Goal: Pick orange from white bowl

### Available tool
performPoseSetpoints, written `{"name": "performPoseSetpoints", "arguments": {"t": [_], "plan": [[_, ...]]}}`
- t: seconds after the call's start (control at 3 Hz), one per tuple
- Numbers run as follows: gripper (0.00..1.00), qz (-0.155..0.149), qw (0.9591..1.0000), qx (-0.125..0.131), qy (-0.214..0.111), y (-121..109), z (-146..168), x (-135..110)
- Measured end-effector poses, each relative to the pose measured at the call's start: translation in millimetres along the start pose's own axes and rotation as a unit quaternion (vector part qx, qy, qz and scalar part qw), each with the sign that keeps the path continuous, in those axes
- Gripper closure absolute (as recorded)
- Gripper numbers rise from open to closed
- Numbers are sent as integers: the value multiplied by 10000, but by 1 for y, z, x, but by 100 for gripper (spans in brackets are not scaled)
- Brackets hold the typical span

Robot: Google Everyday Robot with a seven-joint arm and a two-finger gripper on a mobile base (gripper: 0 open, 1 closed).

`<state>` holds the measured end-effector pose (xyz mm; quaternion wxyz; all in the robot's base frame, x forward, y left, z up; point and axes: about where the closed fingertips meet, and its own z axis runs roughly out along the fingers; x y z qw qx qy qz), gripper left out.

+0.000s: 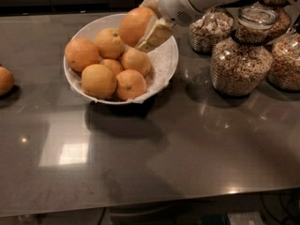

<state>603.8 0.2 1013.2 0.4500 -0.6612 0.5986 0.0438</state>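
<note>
The white bowl [165,65] with crinkled paper lining sits at the upper left of the dark table and holds several oranges. My gripper [143,25] reaches in from the upper right and is shut on the large deep-orange orange [133,25], holding it lifted above the bowl's far side. One cream finger [154,34] shows against the fruit's right side; the other is hidden behind it. The oranges left in the bowl lie below and to the left of the held one.
Four glass jars of grains stand at the right, the nearest one [241,55] close to the bowl. A lone orange [4,81] lies at the table's left edge. The table's front edge runs along the bottom.
</note>
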Motion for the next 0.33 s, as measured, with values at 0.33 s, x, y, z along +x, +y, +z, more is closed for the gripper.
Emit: {"name": "performPoseSetpoints", "arguments": {"t": [0.33], "plan": [[100,0,10000,0,0,0,0,0]]}}
